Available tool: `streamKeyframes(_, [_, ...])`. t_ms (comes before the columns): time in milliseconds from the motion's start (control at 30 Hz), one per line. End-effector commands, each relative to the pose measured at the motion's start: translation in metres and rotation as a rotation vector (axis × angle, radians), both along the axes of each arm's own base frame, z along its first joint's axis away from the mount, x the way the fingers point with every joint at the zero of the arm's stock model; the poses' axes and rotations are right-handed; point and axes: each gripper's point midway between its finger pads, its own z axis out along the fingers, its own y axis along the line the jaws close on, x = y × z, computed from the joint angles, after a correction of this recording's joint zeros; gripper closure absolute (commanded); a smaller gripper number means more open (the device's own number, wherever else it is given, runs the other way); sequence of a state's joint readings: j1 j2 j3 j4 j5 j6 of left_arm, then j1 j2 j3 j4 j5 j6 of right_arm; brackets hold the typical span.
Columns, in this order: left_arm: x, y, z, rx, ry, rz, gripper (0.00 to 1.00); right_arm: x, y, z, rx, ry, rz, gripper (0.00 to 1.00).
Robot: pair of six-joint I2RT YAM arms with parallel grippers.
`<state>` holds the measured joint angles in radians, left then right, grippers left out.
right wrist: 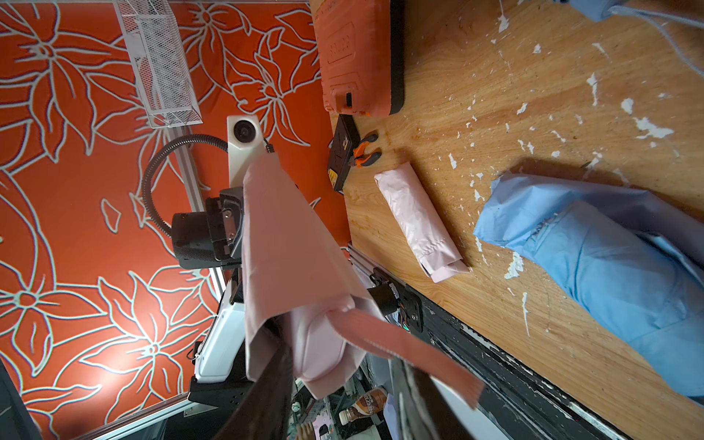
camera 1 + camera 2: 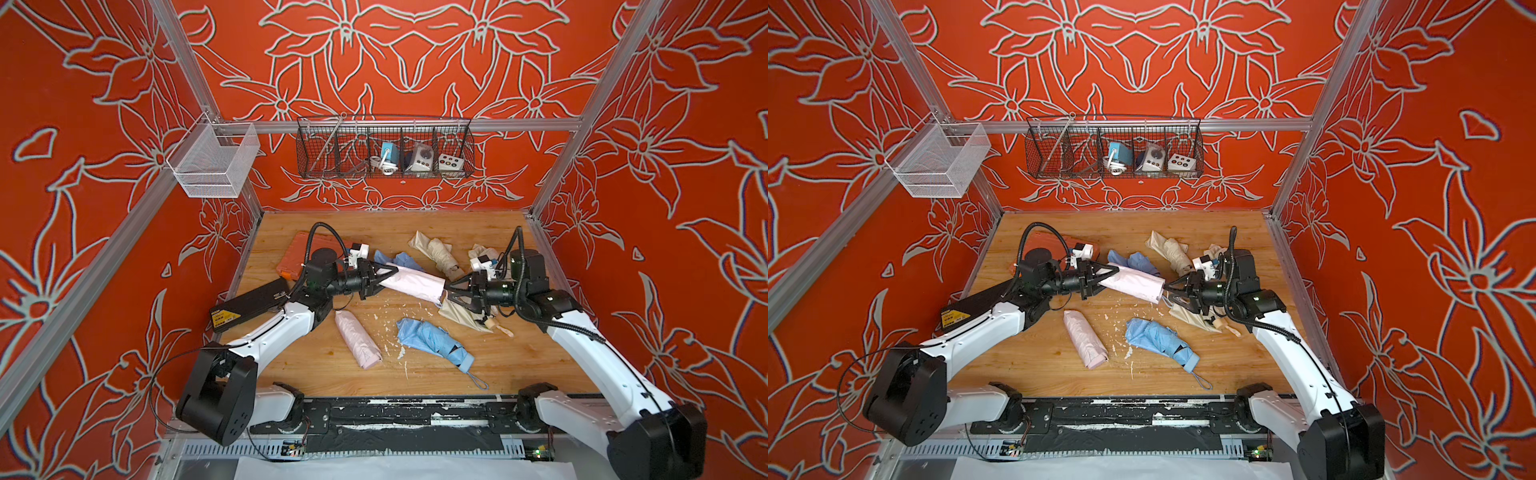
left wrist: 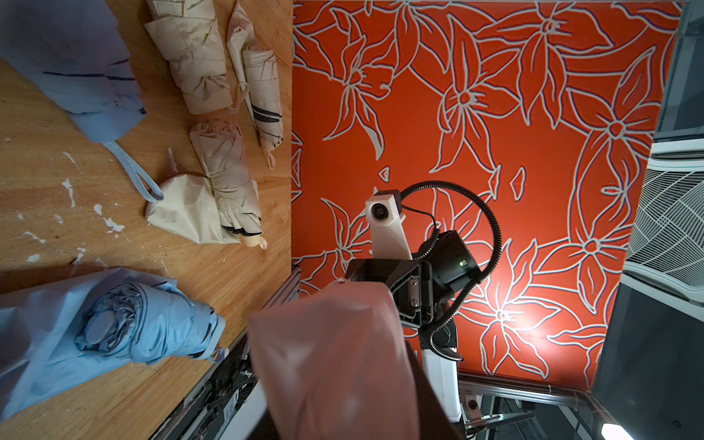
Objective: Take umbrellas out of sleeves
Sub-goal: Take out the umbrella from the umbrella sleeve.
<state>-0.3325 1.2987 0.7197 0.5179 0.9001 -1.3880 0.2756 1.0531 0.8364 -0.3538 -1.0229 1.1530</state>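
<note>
Pink sleeve (image 2: 413, 284) is held stretched in the air between the two grippers, above the middle of the table (image 2: 316, 374), so that nothing drags on the wood while the contents are drawn out. Its closed end is pinched by the left gripper (image 2: 386, 279), whose fingers are pressed onto the bunched cloth; that end is judged to serve as the anchor. At the open mouth the pink umbrella (image 1: 327, 354) is seen only as a handle just inside the hem. Its wrist loop (image 1: 400, 350) hangs loose past the fingers of the right gripper (image 2: 448, 292), which stand apart around the end of the handle. The handle was probably chosen because it can be gripped without the sleeve being caught as well. The umbrella is judged to be barely started on its way out. Below, a second pink bundle (image 2: 358, 338) is seen lying in its sleeve, near a blue umbrella (image 2: 432, 338). Cream umbrellas (image 2: 436, 251) are heaped farther back, and an orange case (image 2: 293, 259) is set by the left edge.
</note>
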Motion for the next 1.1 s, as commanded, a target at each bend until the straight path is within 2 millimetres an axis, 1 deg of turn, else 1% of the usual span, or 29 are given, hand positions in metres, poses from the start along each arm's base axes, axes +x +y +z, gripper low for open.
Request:
streamKeyframes(0, [-0.004,0.001,0.026,-0.041,-0.095,-0.017,0.92,0.0,0.005,0.01,0.033,-0.017,0.017,0.55])
streamKeyframes(200, [-0.005,0.002,0.024,-0.039,-0.094,-0.016,0.92,0.001,0.008,0.014,0.054,-0.022,0.023,0.54])
streamKeyframes(433, [-0.003,0.001,0.028,-0.046,-0.103,-0.018,0.92,0.001,0.011,0.015,0.076,-0.016,0.027,0.5])
streamKeyframes(700, [0.0,0.0,0.031,-0.056,-0.116,-0.017,0.92,0.0,0.016,0.017,0.101,-0.007,0.033,0.49])
streamKeyframes(833, [0.002,-0.001,0.033,-0.06,-0.123,-0.018,0.92,-0.002,0.018,0.015,0.109,0.002,0.035,0.52])
streamKeyframes(1067, [0.002,-0.001,0.028,-0.048,-0.126,-0.02,0.92,-0.003,0.02,0.018,0.128,0.005,0.032,0.57])
